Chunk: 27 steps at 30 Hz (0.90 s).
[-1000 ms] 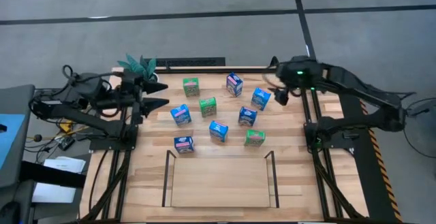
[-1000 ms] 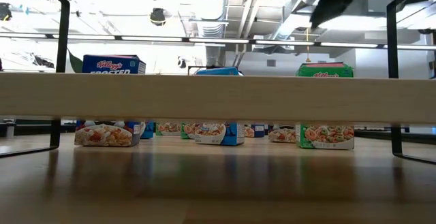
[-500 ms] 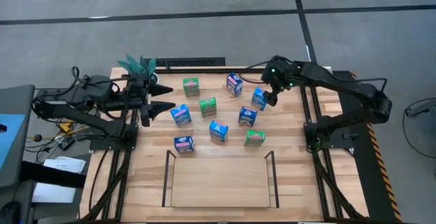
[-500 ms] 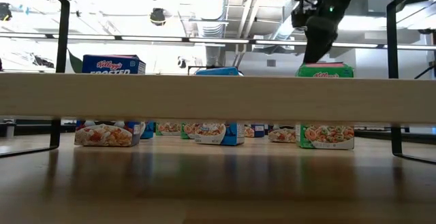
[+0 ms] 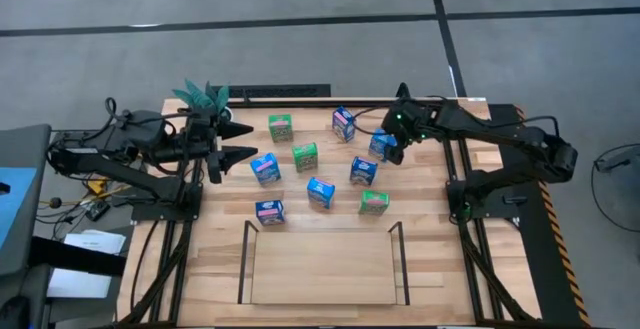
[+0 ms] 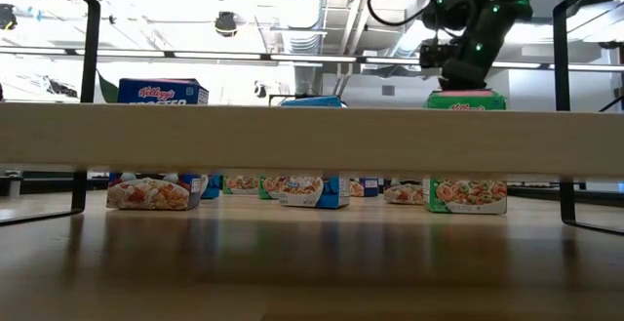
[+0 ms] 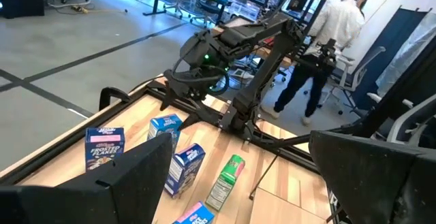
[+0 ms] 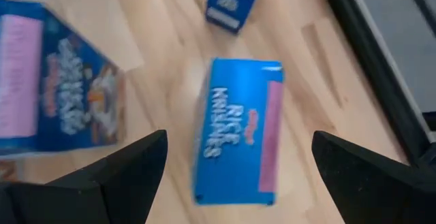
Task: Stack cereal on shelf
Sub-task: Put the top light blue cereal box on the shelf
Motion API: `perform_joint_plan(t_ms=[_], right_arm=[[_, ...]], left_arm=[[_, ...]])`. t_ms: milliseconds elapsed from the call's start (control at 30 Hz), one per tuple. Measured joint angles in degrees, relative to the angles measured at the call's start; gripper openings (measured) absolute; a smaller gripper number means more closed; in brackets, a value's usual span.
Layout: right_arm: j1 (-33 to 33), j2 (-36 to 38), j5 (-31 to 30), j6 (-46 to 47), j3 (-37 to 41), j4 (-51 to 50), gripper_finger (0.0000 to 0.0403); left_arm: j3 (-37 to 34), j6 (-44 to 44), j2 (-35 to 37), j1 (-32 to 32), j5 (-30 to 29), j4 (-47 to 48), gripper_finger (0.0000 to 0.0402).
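Nine small cereal boxes stand scattered on the wooden table: six blue, such as the ones at the far side (image 5: 344,123) and in the middle (image 5: 320,192), and three green, such as the one on the right (image 5: 374,203). The shelf (image 5: 320,264), dark rails around a light wood base, sits near the front edge and holds no boxes. My right gripper (image 5: 391,147) is open above a blue Rice Krispies box (image 8: 238,139), its fingers standing wide on either side without touching it. My left gripper (image 5: 238,141) is open and empty at the table's left, beside a blue box (image 5: 265,168).
A potted teal-leaved plant (image 5: 205,97) stands at the far left corner, by my left arm. Black table frame rails (image 5: 462,184) run along both sides. The shelf's wood front (image 6: 312,140) blocks much of the low view. A person (image 7: 327,40) stands in the room beyond.
My right gripper has come down over the blue box on the right of the group. My left gripper has shifted a little toward the boxes. No box has moved.
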State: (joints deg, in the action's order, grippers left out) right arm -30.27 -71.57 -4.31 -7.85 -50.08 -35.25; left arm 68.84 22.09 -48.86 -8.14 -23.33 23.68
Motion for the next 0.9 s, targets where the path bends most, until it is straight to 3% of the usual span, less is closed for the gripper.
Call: perform_joint_plan(t_ms=[200, 900], right_arm=[[-1.21, -0.02, 2.02, -0.17, 2.40, 1.53, 0.0371], [-1.41, -0.02, 2.85, -1.72, 2.99, 1.64, 0.0182]], left_arm=[[0.00, 0.04, -0.02, 0.00, 0.02, 0.02, 0.0336], [-0.04, -0.90, -3.85, 0.00, -0.08, 0.44, 0.0336]])
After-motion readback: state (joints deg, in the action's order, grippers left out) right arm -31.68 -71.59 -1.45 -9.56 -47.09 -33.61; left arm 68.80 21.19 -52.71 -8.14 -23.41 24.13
